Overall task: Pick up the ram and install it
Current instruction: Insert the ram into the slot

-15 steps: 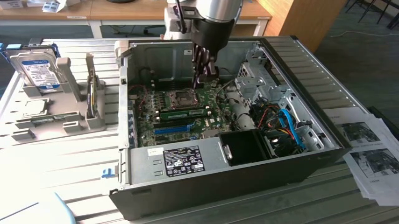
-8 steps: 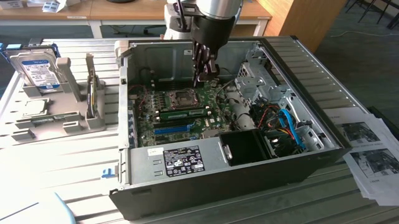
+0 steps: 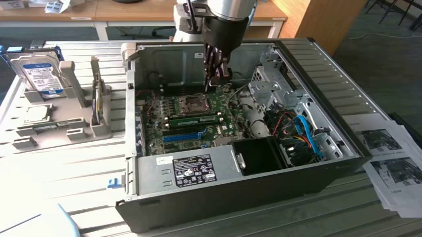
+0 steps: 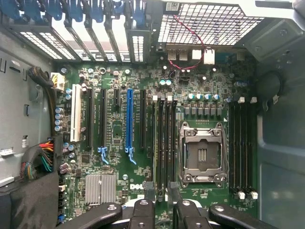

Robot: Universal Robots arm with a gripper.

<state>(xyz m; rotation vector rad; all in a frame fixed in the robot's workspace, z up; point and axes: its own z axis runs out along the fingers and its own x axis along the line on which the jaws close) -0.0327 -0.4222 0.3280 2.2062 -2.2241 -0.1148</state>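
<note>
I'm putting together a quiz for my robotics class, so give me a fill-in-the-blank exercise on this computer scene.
The end effector hangs above the motherboard, its jaws ____ and holding nothing. The ram stands on the motherboard beside the CPU ____. The hard drive stands in a holder on the exterior view's ____.
Missing words: open; socket; left.

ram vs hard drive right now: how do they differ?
The ram is a thin green stick; the hard drive is a boxy silver block with a blue-white label. The ram sits on the motherboard inside the case; the hard drive stands upright in a grey holder outside it. Shared: the jaws hold neither.
</note>
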